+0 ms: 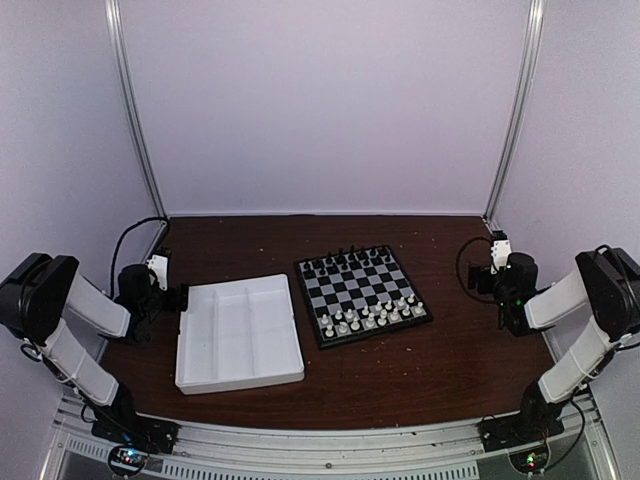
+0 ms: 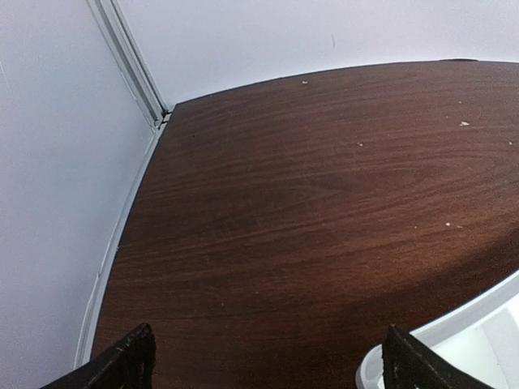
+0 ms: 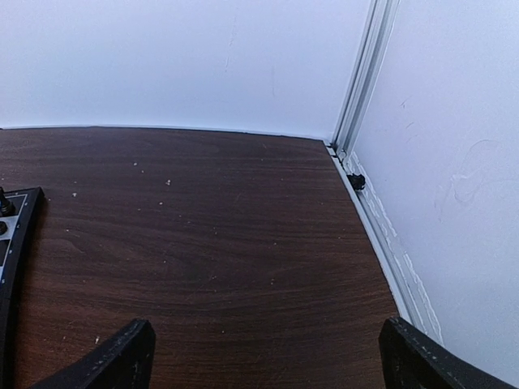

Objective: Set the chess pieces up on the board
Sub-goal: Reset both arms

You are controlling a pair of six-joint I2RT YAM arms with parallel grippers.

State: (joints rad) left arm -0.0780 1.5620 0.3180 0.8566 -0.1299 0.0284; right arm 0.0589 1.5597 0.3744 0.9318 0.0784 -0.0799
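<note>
White first: count pieces (image 1: 372, 316) along the board's (image 1: 363, 292) two near rows. Look complete, with black ones (image 1: 350, 262) ranked on the far rows; too small to tell types or centring. Judged at final check.

For any correction: descend straight from above, narrow jaws beforehand, pinch one piece near its top, avoid brushing tightly packed neighbours.

Found left gripper (image 1: 180, 297) spread wide, holding nothing, just beside tray's (image 1: 240, 380) far-left corner, well apart from board. Found right gripper (image 1: 480, 278) likewise spread and empty, off board's right side, apart from it.
</note>
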